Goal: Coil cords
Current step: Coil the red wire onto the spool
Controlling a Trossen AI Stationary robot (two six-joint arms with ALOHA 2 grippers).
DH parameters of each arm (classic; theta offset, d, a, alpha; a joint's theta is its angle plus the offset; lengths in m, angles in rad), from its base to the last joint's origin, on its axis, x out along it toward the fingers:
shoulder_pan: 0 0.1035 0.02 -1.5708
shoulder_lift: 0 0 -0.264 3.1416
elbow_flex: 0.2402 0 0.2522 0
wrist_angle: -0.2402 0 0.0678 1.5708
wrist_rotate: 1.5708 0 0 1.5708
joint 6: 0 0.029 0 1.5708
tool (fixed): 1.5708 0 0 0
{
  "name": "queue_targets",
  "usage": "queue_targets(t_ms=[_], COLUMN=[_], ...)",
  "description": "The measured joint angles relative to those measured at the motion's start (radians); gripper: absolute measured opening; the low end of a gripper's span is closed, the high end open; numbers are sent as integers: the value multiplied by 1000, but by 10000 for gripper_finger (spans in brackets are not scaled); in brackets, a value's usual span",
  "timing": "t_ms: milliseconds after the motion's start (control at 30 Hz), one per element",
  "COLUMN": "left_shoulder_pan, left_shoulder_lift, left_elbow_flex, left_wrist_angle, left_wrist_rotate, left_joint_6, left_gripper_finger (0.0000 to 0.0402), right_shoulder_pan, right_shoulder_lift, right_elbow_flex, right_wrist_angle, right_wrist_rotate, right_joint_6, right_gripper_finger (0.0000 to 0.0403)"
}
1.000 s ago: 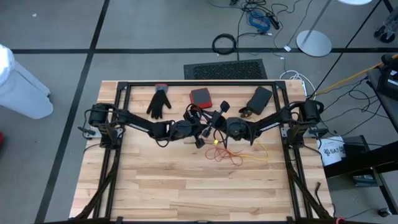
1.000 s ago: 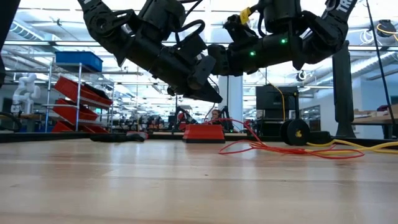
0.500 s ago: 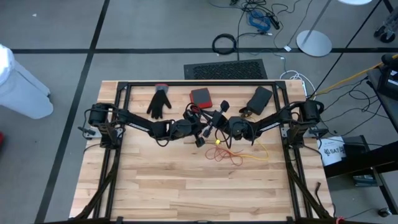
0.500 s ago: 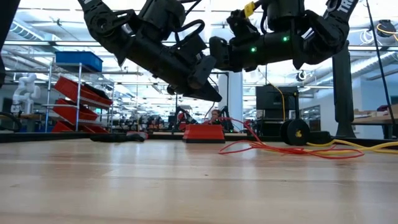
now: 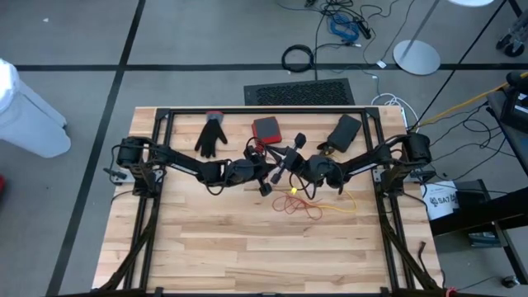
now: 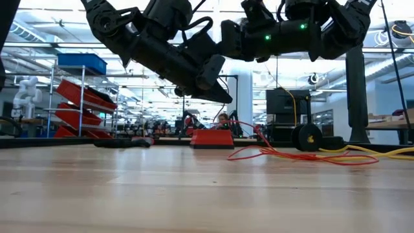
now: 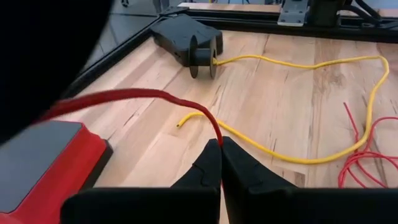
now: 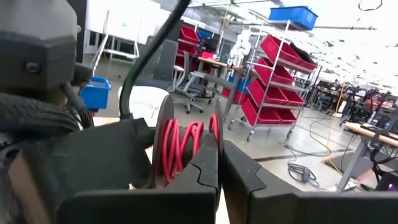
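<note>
My left gripper (image 5: 272, 175) (image 7: 220, 149) is shut on a thin red cord (image 7: 130, 97) above the table's middle. My right gripper (image 5: 289, 161) (image 8: 219, 152) is shut just beside it, at a small reel (image 8: 185, 146) wound with red cord. The loose rest of the red cord (image 5: 304, 206) lies tangled on the table below. A long yellow cord (image 5: 345, 202) (image 7: 292, 158) lies on the wood and runs into a black reel case (image 7: 186, 43). I cannot make out a short black cord. My left gripper pinches the red cord (image 7: 217, 138) between its two fingertips. The cord arches up and away from the fingers, clear of the table. My right gripper's shut fingers meet the rim of one reel flange (image 8: 216, 127). The fingers hide the place of contact. The reel is in the air, clear of the table.
A red box (image 5: 266, 128) (image 7: 43, 158), a black glove (image 5: 211, 134) and the black reel case (image 5: 344, 130) lie along the table's far side. The black frame rails (image 5: 264, 110) border the table. Bare wood lies on the near half (image 5: 264, 247).
My right gripper has risen a little, as the low view shows. The red cord on the table has stayed where it was.
</note>
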State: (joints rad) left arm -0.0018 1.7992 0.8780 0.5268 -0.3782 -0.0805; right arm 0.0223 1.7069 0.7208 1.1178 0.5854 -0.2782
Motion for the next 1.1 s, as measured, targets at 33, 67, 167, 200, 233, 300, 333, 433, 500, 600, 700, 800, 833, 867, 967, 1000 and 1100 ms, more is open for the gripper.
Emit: queue_targets(t_ms=[33,67,167,200,233,300,333,433,500,600,700,800,833,867,967,1000,1100], left_shoulder_pan=[0,0,0,0,0,0,-1,-7,-13,-27,-34,-32,-32,-32,-33,-34,-40], left_shoulder_lift=[0,0,0,0,0,0,-1,-3,-20,-58,-104,-141,-147,-153,-165,-168,-171], left_elbow_flex=[0,0,0,0,0,-1,-1,-1,-2,-2,-3,-3,-3,-3,-3,-3,-3], left_wrist_angle=[3,9,21,21,22,23,23,23,12,-17,-61,-91,-101,-112,-143,-147,-162], left_wrist_rotate=[0,0,0,-1,-1,-5,-5,-15,-27,-56,-71,-88,-101,-110,-116,-116,-116], left_joint_6=[9,14,19,25,35,37,36,39,58,89,103,115,115,117,123,123,122], left_gripper_finger=[0,0,0,0,0,0,0,0,0,0,0,0,0,0,0,0,0], right_shoulder_pan=[0,0,2,3,5,9,11,11,12,16,21,22,24,27,34,34,35], right_shoulder_lift=[0,0,0,0,0,-1,-1,-2,-2,-3,-5,-6,-5,-4,-3,-3,-3], right_elbow_flex=[0,0,0,0,0,1,1,1,2,2,1,2,1,0,0,0,0], right_wrist_angle=[1,0,-14,-21,-26,-36,-38,-44,-48,-43,-40,-30,-31,-33,-39,-42,-45], right_wrist_rotate=[0,-1,-5,-5,-4,2,5,13,11,6,7,1,2,5,8,10,9], right_joint_6=[0,1,19,23,23,23,23,22,23,32,25,30,28,27,18,15,10], right_gripper_finger=[1,1,1,1,1,1,1,1,1,0,0,0,0,0,0,0,0])
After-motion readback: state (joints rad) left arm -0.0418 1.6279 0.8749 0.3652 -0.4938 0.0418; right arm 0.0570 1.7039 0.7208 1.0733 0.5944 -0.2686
